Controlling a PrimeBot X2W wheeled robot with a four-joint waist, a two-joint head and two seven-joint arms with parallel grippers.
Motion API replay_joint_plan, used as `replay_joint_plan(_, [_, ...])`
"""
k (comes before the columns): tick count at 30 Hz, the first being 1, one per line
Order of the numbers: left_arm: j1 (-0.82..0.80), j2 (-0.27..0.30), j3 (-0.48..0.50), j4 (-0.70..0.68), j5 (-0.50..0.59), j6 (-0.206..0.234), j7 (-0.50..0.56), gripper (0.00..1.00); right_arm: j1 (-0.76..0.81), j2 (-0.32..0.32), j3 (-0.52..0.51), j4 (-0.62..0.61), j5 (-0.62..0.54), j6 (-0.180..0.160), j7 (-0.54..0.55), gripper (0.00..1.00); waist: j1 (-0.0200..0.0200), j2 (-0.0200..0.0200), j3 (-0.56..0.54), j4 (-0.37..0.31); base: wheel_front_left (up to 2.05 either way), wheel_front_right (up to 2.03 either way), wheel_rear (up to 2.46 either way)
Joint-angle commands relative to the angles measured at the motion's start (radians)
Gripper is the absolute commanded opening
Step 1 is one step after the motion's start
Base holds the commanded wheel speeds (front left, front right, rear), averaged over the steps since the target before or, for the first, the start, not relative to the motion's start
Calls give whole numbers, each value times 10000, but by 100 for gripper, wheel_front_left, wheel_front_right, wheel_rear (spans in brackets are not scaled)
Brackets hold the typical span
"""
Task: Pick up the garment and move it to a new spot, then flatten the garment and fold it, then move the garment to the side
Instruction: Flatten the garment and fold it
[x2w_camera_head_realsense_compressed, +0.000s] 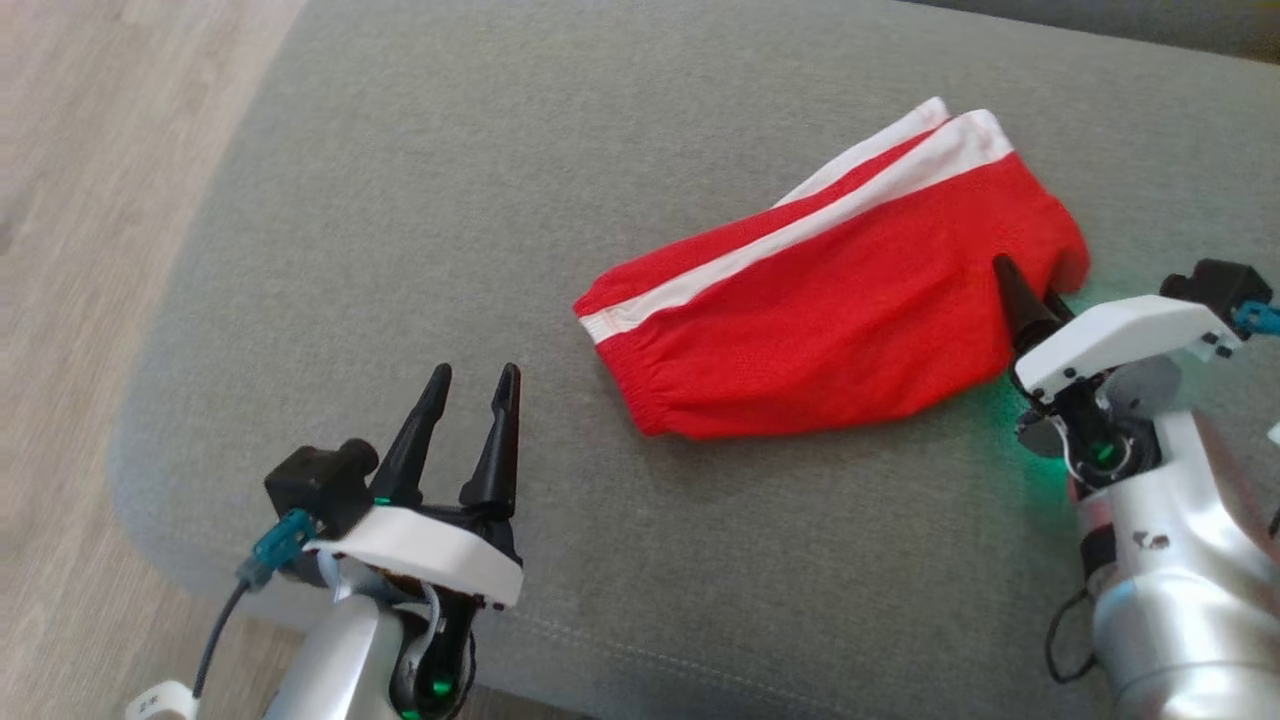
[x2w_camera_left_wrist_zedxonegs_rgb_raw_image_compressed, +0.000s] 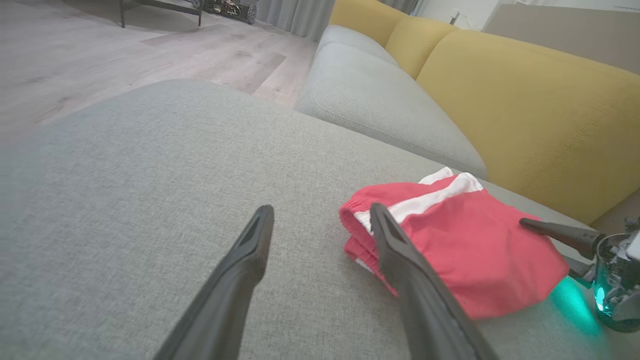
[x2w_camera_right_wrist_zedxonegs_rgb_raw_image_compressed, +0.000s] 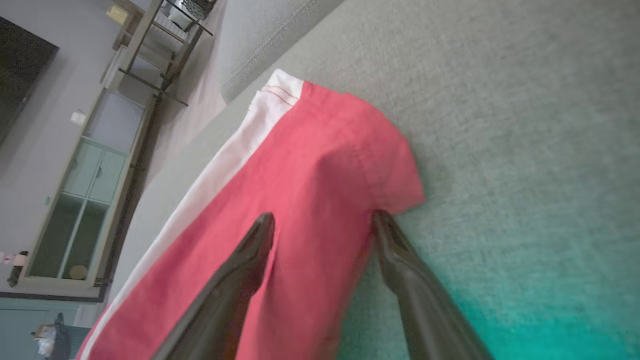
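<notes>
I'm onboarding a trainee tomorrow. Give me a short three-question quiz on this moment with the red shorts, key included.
1. True or false: the left hand is gripping the red shorts.
2. Which hand has its fingers at the shorts' edge? A) left B) right C) both
3. Fill in: the shorts lie on a grey ____.
Key: 1 false, it stands open, apart from them. 2 B, the right hand. 3 cushion.

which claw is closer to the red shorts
Right. The right claw is open at the edge of the shorts, one finger over the fabric. The left claw is apart, over the cushion.
</notes>
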Motion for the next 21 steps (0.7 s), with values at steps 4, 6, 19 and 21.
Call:
replay_joint_plan(4, [-473, 30, 132, -385, -151, 113, -122, 100, -1048, 84, -562, 1137, -1236, 19, -282, 100, 0, 0, 231, 369, 0, 0, 0])
replay_joint_plan(6, [-488, 30, 93, -412, -185, 129, -122, 100, -1378, 84, -852, 1650, -1718, 19, -400, 100, 0, 0, 276, 422, 0, 0, 0])
replay_joint_plan(19, [-628, 30, -84, -430, -277, 209, -122, 100, -2567, 80, -1546, 3779, -3478, 19, -1214, 100, 0, 0, 344, 437, 0, 0, 0])
replay_joint_plan(21, [-623, 30, -85, -417, -278, 214, -122, 100, -2674, 80, -1759, 4020, -3878, 19, -1343, 100, 0, 0, 303, 413, 0, 0, 0])
